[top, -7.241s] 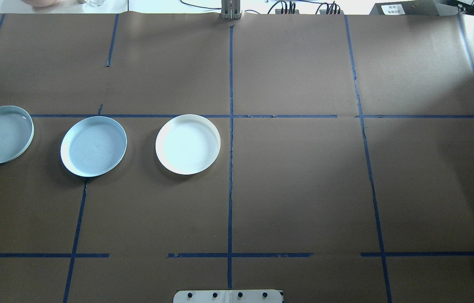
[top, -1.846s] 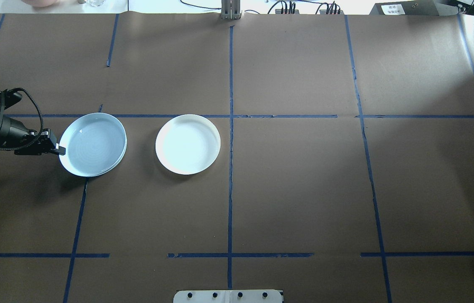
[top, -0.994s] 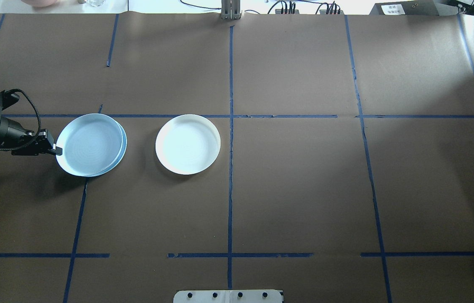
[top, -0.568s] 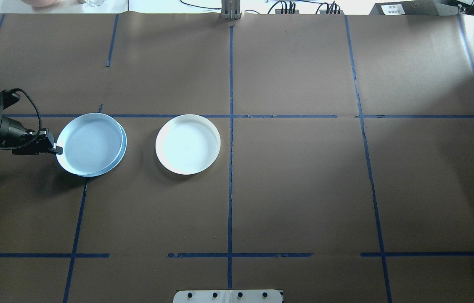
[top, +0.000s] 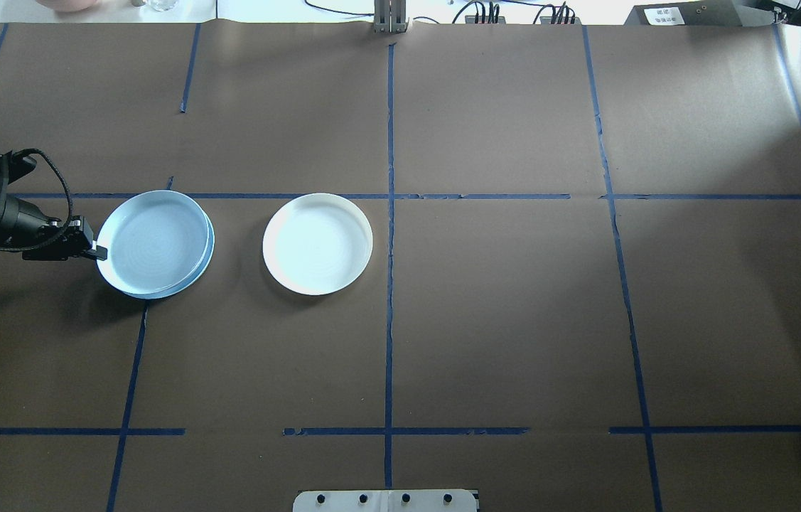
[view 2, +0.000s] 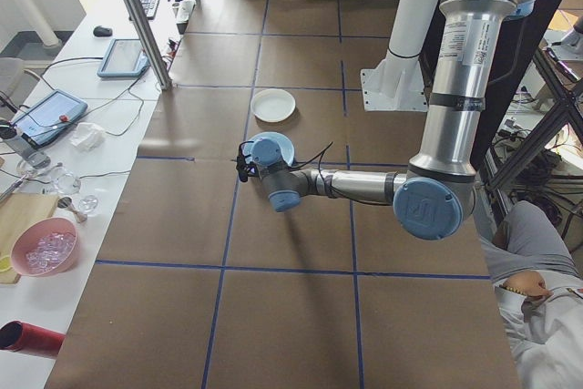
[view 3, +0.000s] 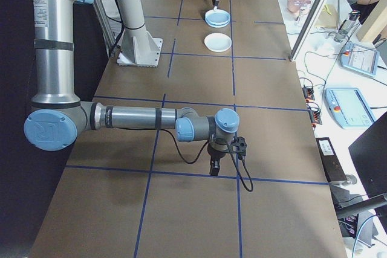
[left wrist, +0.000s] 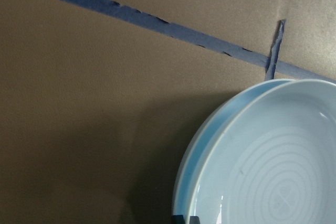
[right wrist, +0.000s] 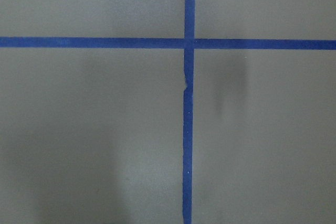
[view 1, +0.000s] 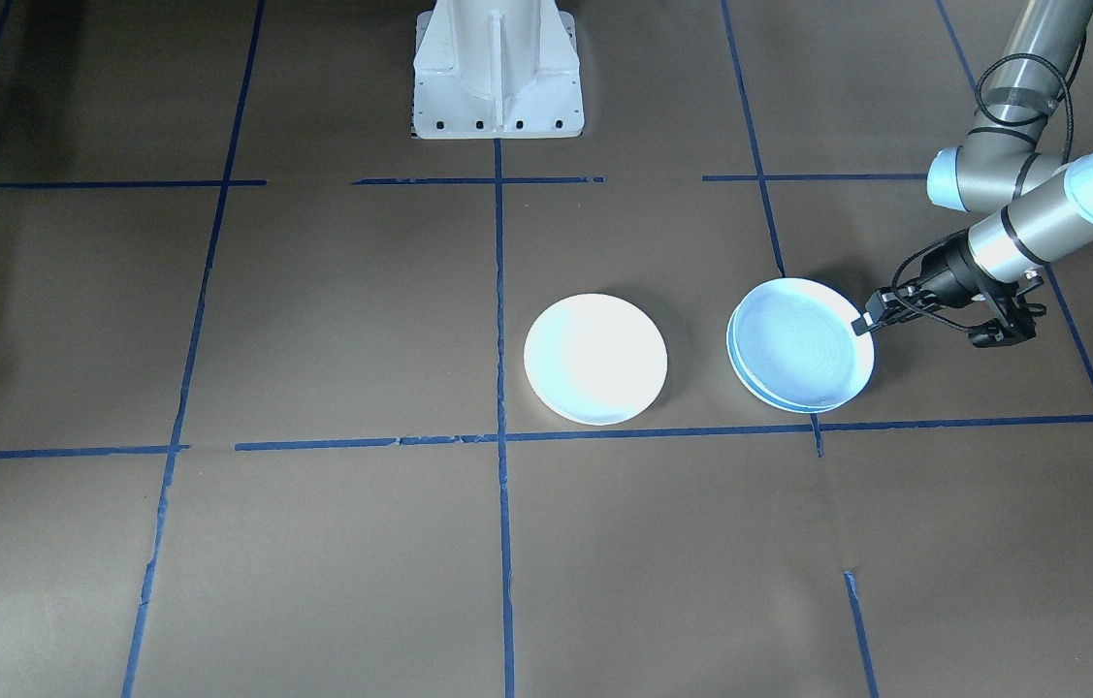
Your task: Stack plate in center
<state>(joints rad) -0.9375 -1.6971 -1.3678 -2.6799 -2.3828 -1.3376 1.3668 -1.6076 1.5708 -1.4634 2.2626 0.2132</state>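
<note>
Left tool pinching top blue plate rim, seated off-centre on lower plate near desk's left edge. Next: release cleanly, then fetch stack toward white plate.

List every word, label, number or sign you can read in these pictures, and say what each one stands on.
None can be read.
White label on the dark box at the table's far edge: it has print, too small to read.
Tablet on the side desk: screen content too blurred to read.
Blue plates, white plate and left hand: no writing shows.
</note>
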